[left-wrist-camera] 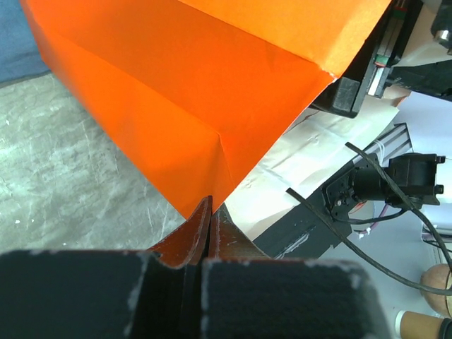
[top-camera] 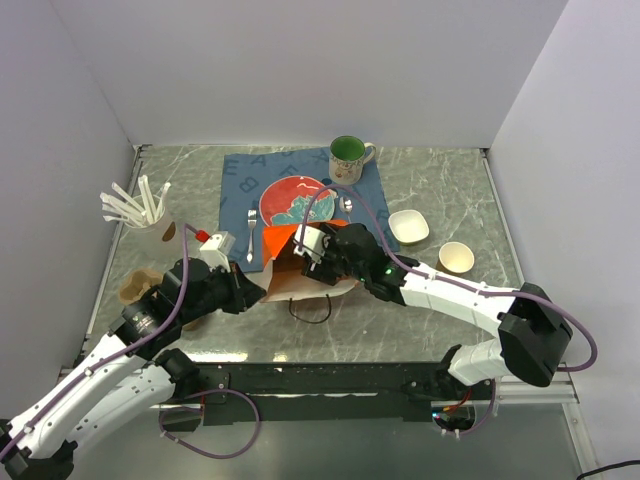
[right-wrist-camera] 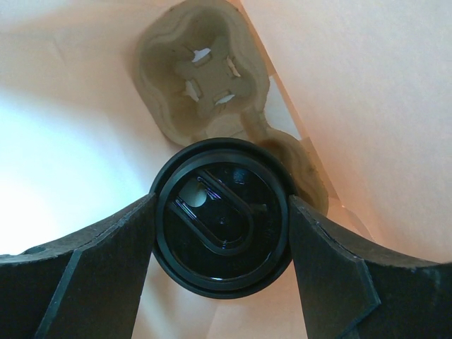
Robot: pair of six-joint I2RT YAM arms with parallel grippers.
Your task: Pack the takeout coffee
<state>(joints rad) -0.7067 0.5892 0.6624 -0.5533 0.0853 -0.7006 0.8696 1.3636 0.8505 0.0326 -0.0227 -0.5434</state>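
Observation:
The takeout coffee shows in the right wrist view as a round black lid (right-wrist-camera: 221,217) seen from above, inside the paper bag (right-wrist-camera: 367,92). My right gripper (right-wrist-camera: 221,220) is shut on it, one finger on each side of the lid. A moulded pulp cup carrier (right-wrist-camera: 201,70) lies on the bag's floor just beyond and under the cup. In the top view the right gripper (top-camera: 308,250) reaches into the orange-and-white bag (top-camera: 285,270), and the cup is hidden there. My left gripper (left-wrist-camera: 207,212) is shut on the bag's orange edge (left-wrist-camera: 191,106), at the bag's left side (top-camera: 255,290).
A blue mat (top-camera: 240,185) behind the bag holds a red plate (top-camera: 297,200), a fork (top-camera: 250,235) and a green mug (top-camera: 348,155). A white bowl (top-camera: 408,226) and a lidless tan cup (top-camera: 456,257) stand right. A cup of white sticks (top-camera: 150,225) and a brown pulp piece (top-camera: 135,287) stand left.

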